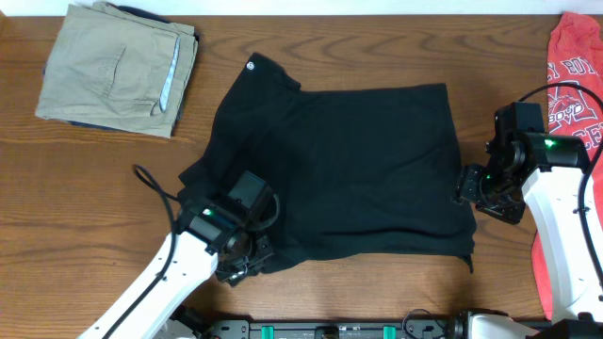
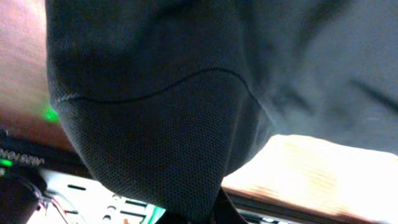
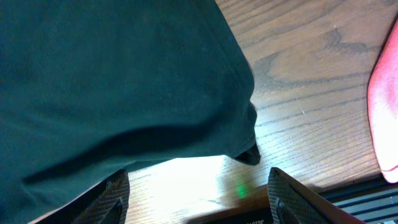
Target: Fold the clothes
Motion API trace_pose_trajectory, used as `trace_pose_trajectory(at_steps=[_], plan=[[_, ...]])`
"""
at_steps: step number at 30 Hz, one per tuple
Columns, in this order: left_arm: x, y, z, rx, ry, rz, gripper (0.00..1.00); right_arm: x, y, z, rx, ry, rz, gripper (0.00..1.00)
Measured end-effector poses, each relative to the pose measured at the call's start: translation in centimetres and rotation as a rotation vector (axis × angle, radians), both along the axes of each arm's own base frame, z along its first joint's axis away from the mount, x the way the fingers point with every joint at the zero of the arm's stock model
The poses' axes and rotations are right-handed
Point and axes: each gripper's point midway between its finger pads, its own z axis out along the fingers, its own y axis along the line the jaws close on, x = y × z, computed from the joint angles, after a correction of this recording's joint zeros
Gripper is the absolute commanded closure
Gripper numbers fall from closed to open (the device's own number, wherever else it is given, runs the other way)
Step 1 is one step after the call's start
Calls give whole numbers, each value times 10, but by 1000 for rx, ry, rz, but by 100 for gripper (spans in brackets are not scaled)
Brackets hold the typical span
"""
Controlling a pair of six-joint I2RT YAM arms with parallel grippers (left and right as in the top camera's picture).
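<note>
From overhead, the black shirt lies spread flat across the middle of the wooden table. Its small round white logo sits at the 11 o'clock corner. The left gripper is at the shirt's 7 o'clock corner, on the bunched fabric there. The right gripper is just beside the shirt's edge at about 4 o'clock. Folded khaki trousers lie at the table's 10 o'clock, and a red printed garment lies along the 3 o'clock edge.

In the left wrist view, black mesh-textured cloth with a curved hem seam fills almost everything. It gathers down toward 6 o'clock, where the left jaws are closed together on the shirt.

In the right wrist view, the two fingers stand wide apart at 7 and 5 o'clock, holding nothing. The shirt's corner lies on the wood between and beyond them, and the red garment is at 3 o'clock.
</note>
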Motion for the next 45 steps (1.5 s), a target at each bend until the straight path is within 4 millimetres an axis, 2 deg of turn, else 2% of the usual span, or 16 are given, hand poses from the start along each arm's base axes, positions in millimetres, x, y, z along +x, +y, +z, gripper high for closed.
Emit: trace_pose_trajectory(at_steps=[6, 17, 20, 21, 26, 28, 30, 34, 41, 45], plan=[[23, 7, 6, 47, -119, -3, 94, 1, 1, 0, 3, -4, 0, 31], [105, -5, 29, 59, -503, -15, 94, 1, 1, 0, 4, -6, 0, 30], [120, -5, 33, 80, -565, -11, 83, 1, 1, 0, 4, -5, 0, 30], [124, -4, 31, 95, -574, -10, 83, 1, 1, 0, 4, -5, 0, 31], [147, 2, 16, 195, -607, 10, 44, 1, 3, 0, 15, -6, 1, 31], [155, 5, 7, 240, -609, 15, 44, 1, 3, 0, 20, -5, 1, 30], [156, 9, -2, 281, -592, 15, 43, 0, 4, 0, 22, -1, 1, 30], [144, 11, -12, 290, -524, -10, 39, -3, 4, 0, 24, 11, 2, 30], [111, -6, -22, 163, -365, -59, 38, -3, 4, 0, 24, 11, 2, 30], [99, -19, -39, 101, -264, -51, 38, -1, 5, 0, 28, 5, 2, 30]])
